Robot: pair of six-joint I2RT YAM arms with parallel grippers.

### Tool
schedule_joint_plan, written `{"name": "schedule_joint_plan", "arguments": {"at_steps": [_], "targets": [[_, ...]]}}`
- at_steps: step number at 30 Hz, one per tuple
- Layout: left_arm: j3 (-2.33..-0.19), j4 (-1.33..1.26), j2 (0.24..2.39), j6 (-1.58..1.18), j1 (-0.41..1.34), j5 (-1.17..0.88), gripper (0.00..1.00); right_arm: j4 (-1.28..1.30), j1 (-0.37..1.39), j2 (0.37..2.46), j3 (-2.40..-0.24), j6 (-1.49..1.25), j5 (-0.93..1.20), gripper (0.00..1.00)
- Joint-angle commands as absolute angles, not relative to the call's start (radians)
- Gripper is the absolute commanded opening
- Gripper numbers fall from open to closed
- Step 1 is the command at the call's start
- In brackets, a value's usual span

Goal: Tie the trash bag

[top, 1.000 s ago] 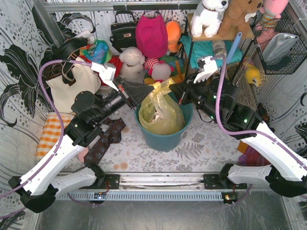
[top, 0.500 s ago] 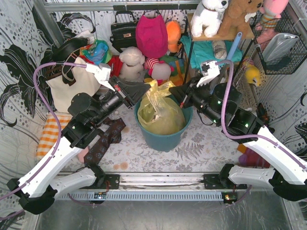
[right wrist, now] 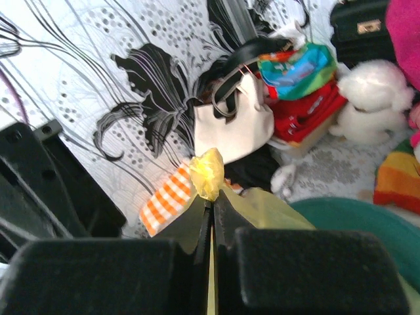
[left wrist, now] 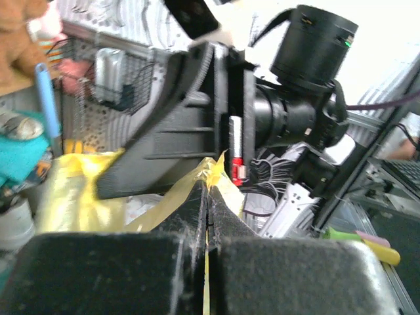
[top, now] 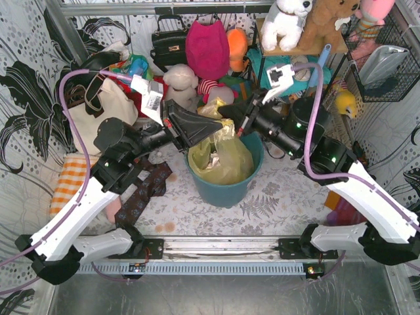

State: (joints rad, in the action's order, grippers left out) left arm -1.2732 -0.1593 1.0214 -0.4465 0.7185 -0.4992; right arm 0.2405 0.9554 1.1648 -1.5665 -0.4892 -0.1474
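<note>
Trash bag (top: pixel 220 161) is sitting inside the teal bin (top: pixel 226 193) about mid-table. It's yellow-green and crinkly, with its top pulled up past the rim into two flaps. Going front to back in the overhead view, a metal rail (top: pixel 223 248) with both arm bases runs along the near edge, then comes the table (top: pixel 269 200) with its leafy patterned cover. Off to the left there's an orange-and-white checked cloth (top: pixel 69 184), plus a dark cloth (top: pixel 147 187) lying just beside the bin. Over the bin the two arms come in from either side and nearly meet above the bag's top. The left gripper (left wrist: pixel 207 197) has its fingers squeezed tight on a strip of the yellow plastic, with a bit poking out past the tips, and the other arm's black body fills that wrist view right behind it. The right gripper (right wrist: pixel 210 207) is likewise pinched closed on its own flap, a little yellow tuft sticking up above the fingertips. Further back on the left leans a cream tote bag (top: pixel 98 118). Along the back there's a black handbag (top: pixel 169 42), a white plush toy (top: pixel 287 18), a brown teddy (top: pixel 325 20) and a wire basket (top: pixel 384 65) at the far right.
</note>
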Motion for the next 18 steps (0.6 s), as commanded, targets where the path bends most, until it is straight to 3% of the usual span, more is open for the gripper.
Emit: {"name": "schedule_joint_plan", "arguments": {"at_steps": [1,8,18], "targets": [[-1.377,-0.262,1.074,-0.428,0.722,-0.702,0.00,0.233,0.956,1.256,-1.742,-0.457,-0.100,0.00],[-1.443,-0.212,1.135,-0.350,0.722,-0.696,0.00,0.316,0.957,1.337,-1.875,-0.460,-0.145,0.00],[-1.462,-0.107,1.153,-0.218,0.719,-0.644,0.00,0.280,0.957,1.123,-1.556,-0.622,-0.327,0.00]]}}
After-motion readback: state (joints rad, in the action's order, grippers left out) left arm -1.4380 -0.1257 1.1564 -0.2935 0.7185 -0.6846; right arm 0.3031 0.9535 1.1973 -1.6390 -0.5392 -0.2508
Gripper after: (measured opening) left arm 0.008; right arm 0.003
